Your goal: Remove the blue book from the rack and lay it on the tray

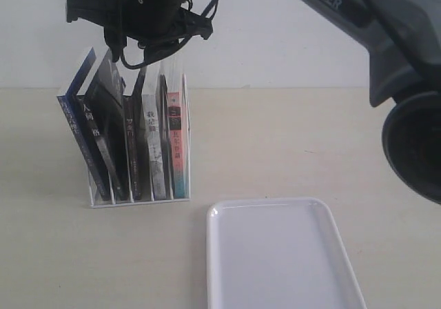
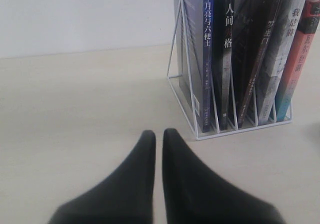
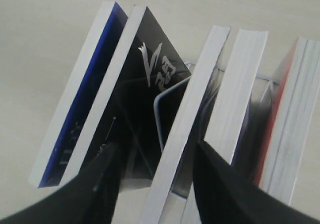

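As it leans, blue book [image 2: 207, 59] seems thin.

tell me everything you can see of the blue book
The blue book is a thin paperback with a blue spine carrying white characters, white page edges and a bluish outer face with what looks like a barcode low down. It stands in the end slot of the wire rack, tilted outward, apparently against the end wire. The black book sits close beside it. The open right end effector hangs over the books, not around this one.
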{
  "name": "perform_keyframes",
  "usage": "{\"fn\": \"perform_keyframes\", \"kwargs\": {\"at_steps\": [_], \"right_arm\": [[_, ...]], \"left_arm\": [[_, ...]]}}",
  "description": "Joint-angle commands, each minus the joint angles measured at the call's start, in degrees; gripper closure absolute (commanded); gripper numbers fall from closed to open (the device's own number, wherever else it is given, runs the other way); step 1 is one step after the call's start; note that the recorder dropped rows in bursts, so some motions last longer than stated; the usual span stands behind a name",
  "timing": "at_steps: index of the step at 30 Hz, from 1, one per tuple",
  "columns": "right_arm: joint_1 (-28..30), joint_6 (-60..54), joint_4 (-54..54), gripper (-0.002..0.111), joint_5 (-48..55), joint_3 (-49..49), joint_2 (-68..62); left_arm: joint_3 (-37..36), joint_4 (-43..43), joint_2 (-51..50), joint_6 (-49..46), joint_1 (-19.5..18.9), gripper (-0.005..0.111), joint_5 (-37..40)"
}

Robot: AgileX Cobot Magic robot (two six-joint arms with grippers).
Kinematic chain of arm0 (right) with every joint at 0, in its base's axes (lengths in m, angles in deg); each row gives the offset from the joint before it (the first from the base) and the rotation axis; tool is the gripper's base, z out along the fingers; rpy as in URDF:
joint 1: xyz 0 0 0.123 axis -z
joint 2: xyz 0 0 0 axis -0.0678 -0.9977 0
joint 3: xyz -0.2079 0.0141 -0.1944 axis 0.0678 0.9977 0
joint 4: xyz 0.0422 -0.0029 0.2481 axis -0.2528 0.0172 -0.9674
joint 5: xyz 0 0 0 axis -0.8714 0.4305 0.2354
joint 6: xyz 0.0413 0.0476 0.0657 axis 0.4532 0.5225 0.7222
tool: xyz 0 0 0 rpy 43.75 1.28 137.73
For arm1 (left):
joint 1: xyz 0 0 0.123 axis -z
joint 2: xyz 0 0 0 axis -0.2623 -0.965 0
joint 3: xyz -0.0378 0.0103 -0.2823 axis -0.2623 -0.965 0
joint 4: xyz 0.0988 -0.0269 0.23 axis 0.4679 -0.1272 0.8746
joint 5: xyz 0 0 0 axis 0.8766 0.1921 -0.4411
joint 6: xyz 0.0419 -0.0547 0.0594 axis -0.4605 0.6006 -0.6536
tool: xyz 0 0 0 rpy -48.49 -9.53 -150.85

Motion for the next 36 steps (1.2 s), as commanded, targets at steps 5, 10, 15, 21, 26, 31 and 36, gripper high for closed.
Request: {"fn": "perform_keyframes", "kwargs": {"at_steps": [5, 10, 15, 21, 26, 31, 36], "right_arm": [[-0.05, 2.7, 0.32, 0.064, 1.39, -0.19, 0.3], [-1.65, 6.52, 6.83, 0.064, 1.38, -0.19, 0.22], [-1.97, 7.48, 8.13, 0.064, 0.27, -0.19, 0.22], [-5.76, 14.6, 17.22, 0.064, -2.58, -0.19, -1.33], [-6.54, 19.08, 21.88, 0.064, -1.13, -0.19, -1.33], [-7.47, 19.53, 21.88, 0.064, -3.49, -0.19, -1.33], [-7.47, 19.69, 21.62, 0.064, -3.34, -0.19, -2.23]], "left_arm": [[-0.19, 0.0, 0.18, 0.38, -0.2, 0.102, 0.04], [-0.19, 0.0, 0.18, 0.38, -0.2, 0.102, 0.04], [-0.19, 0.0, 0.18, 0.38, -0.2, 0.102, 0.04], [-0.19, 0.0, 0.18, 0.38, -0.2, 0.102, 0.04], [-0.19, 0.0, 0.18, 0.38, -0.2, 0.102, 0.04], [-0.19, 0.0, 0.18, 0.38, -0.2, 0.102, 0.04], [-0.19, 0.0, 0.18, 0.38, -0.2, 0.102, 0.04]]}}
